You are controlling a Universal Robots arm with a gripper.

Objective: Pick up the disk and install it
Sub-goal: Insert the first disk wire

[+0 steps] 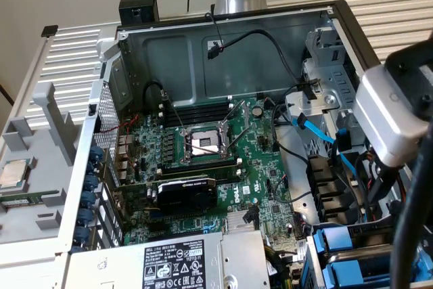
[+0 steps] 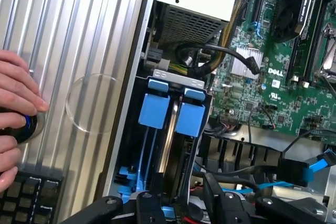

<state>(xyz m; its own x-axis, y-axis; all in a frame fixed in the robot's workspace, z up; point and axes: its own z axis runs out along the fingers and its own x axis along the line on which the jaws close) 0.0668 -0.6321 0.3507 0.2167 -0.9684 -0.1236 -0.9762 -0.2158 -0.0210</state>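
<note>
Two blue plastic carrier fronts (image 2: 157, 109) (image 2: 189, 113) stand side by side in the drive bay (image 2: 126, 145) at the case's edge. Between them runs a thin silver metal edge (image 2: 167, 140). The disk's flat silver face and white label are hidden, so I cannot tell which carrier holds it. My gripper (image 2: 181, 203) hangs directly over this bay, its black linkages to either side of the bay's divider. In the exterior view the same blue carriers (image 1: 338, 243) sit at the lower right, below the arm's grey wrist housing (image 1: 392, 116).
The open case holds a green motherboard (image 1: 223, 160), a bare processor socket (image 1: 205, 143), a black graphics card (image 1: 186, 191), a power supply (image 1: 176, 262) and blue SATA cables (image 1: 318, 130). A small processor chip (image 1: 13, 174) lies on the exterior view's left. A hand (image 2: 16, 93) rests on a blue-lit controller beside a keyboard (image 2: 29, 195).
</note>
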